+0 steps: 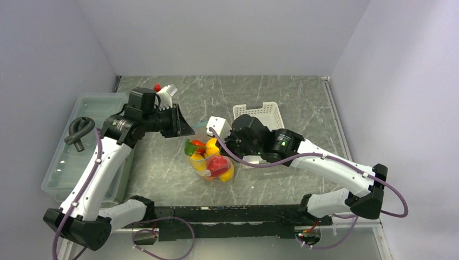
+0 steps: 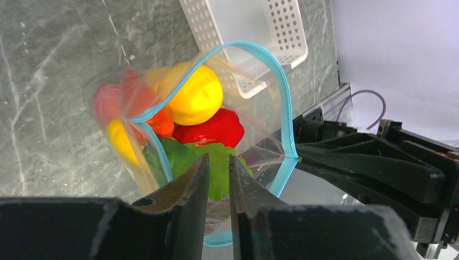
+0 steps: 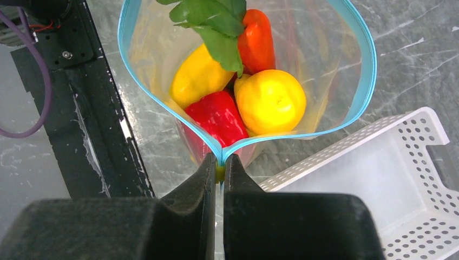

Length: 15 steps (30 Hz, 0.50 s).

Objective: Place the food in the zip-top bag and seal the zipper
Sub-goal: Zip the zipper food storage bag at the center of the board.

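The clear zip-top bag (image 1: 201, 163) rests on the table between both arms, its mouth wide open. Inside lies the food: a yellow fruit (image 3: 270, 100), a red pepper (image 3: 216, 116), an orange carrot (image 3: 255, 43) and a green leaf (image 3: 216, 32). The teal zipper (image 3: 368, 70) loops around the mouth. My right gripper (image 3: 220, 162) is shut on one end of the zipper. At the opposite end my left gripper (image 2: 219, 162) hovers near the mouth edge, its fingers a narrow gap apart, with nothing between them. In the top view the left gripper (image 1: 184, 125) is left of the bag.
A white perforated basket (image 1: 260, 111) stands just behind the right gripper, close to the bag. A large translucent bin (image 1: 76, 146) with a black hose (image 1: 78, 132) on it lies along the left edge. A black rail (image 1: 233, 214) runs along the near edge.
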Motion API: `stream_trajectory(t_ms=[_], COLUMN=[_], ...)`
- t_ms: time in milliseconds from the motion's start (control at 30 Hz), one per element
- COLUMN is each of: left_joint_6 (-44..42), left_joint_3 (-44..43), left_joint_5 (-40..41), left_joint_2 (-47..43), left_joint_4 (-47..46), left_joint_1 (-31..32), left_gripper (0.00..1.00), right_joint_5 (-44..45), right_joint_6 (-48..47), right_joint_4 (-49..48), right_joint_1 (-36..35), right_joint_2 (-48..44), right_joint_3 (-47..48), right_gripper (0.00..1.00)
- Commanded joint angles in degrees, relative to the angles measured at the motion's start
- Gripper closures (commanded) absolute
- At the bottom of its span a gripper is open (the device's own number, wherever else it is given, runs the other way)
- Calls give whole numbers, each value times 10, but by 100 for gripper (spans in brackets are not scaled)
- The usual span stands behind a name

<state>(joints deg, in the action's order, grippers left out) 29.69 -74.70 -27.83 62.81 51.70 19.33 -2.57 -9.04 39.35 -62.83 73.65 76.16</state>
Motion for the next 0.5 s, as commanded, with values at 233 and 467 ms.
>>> stream_trajectory(t_ms=[233,467], left_joint_6=[-40,-41], left_joint_3=[-6,4], left_joint_5=[43,121], left_joint_2=[51,85], left_joint_4=[28,53], left_joint_1=[100,135], left_gripper=[84,91], right_joint_5=[0,6], right_joint_6=[-2,3], right_joint_4=[-33,-38], right_joint_1=[-4,-4], right_joint_2=[-28,-31], right_joint_3=[-6,-10], right_gripper=[100,100])
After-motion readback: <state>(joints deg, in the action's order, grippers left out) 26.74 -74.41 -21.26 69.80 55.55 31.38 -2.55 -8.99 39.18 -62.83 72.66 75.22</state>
